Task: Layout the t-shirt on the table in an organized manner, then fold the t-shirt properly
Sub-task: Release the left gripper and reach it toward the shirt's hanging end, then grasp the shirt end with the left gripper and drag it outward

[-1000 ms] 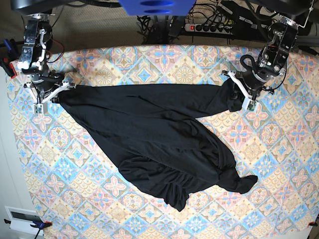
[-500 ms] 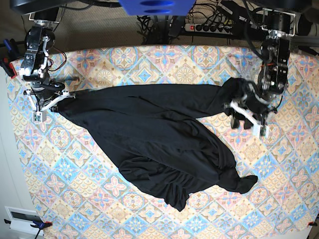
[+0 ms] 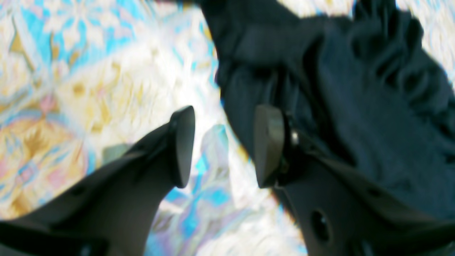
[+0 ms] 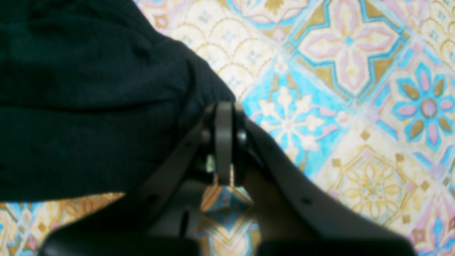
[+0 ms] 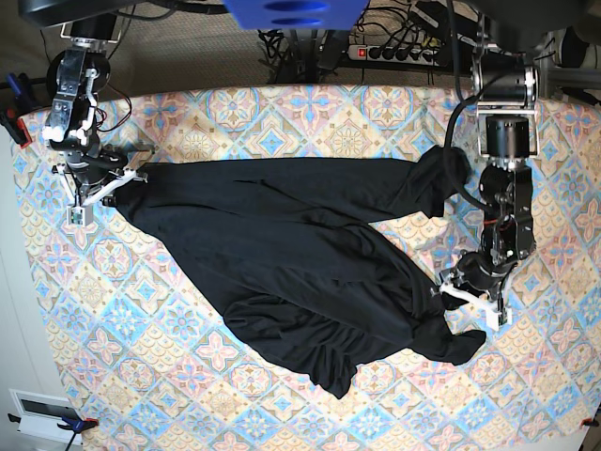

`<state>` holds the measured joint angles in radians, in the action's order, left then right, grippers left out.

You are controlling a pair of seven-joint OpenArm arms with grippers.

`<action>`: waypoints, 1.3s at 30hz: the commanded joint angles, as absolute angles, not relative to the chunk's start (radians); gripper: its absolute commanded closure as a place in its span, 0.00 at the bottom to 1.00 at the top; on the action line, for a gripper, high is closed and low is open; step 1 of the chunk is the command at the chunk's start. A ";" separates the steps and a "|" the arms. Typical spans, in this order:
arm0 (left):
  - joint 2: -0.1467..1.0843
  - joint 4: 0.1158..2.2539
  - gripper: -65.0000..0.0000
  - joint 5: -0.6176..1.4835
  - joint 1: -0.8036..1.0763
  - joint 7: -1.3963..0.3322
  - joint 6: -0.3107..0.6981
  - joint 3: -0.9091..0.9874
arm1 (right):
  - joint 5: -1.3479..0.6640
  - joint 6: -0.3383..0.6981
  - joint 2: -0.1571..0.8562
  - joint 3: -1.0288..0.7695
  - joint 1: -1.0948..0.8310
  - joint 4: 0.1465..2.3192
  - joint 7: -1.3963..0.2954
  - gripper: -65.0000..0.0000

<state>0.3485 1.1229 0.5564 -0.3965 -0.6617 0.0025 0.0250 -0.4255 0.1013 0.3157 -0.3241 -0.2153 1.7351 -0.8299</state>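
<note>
The black t-shirt [image 5: 300,254] lies crumpled across the table [image 5: 282,132], stretched from upper left to a bunched end at lower right. My right gripper [image 5: 99,188] is shut on the shirt's upper-left corner; in the right wrist view its closed fingertips [image 4: 224,142] pinch the black t-shirt [image 4: 89,99]. My left gripper [image 5: 472,303] hovers by the lower-right bunch. In the left wrist view the left gripper [image 3: 225,145] is open with the table [image 3: 89,89] and the t-shirt's edge showing between its fingers. There the t-shirt [image 3: 373,106] runs on past the right finger.
A power strip [image 5: 394,52] and cables sit beyond the table's far edge. Clamps [image 5: 14,103] hold the cloth at the left edge. A small white device [image 5: 42,409] lies off the near-left corner. The shirt's released upper-right end [image 5: 441,178] rests in a heap.
The left gripper opened, let go of the shirt's upper-right end, and travelled toward the near edge to the lower-right bunch. The right gripper barely moved, still holding its corner.
</note>
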 commanded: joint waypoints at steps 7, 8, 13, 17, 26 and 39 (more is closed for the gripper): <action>0.289 0.881 0.58 0.547 -0.530 -0.550 0.007 0.028 | -0.427 0.105 0.311 -0.302 -0.205 1.753 -0.809 1.00; 0.277 0.851 0.58 0.532 -0.541 -0.541 0.007 0.027 | -0.427 0.105 0.311 -0.297 -0.205 1.753 -0.809 1.00; 0.208 0.776 0.59 0.417 -0.558 -0.535 0.007 0.027 | -0.429 0.105 0.309 -0.295 -0.205 1.753 -0.809 1.00; 0.191 0.779 0.76 0.392 -0.552 -0.538 0.008 0.027 | -0.427 0.105 0.309 -0.295 -0.174 1.753 -0.809 1.00; 0.329 0.983 1.00 0.449 -0.440 -0.539 0.008 0.050 | -0.427 0.105 0.309 -0.295 -0.159 1.753 -0.809 1.00; 0.472 1.653 1.00 0.567 0.102 -0.541 0.005 0.386 | -0.432 0.105 0.311 -0.295 -0.114 1.753 -0.819 1.00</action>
<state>0.4503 1.6306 0.5648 0.1219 -0.5774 -0.0002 0.3771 -0.4259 0.1032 0.2958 -0.2897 -0.1291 1.7344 -0.8425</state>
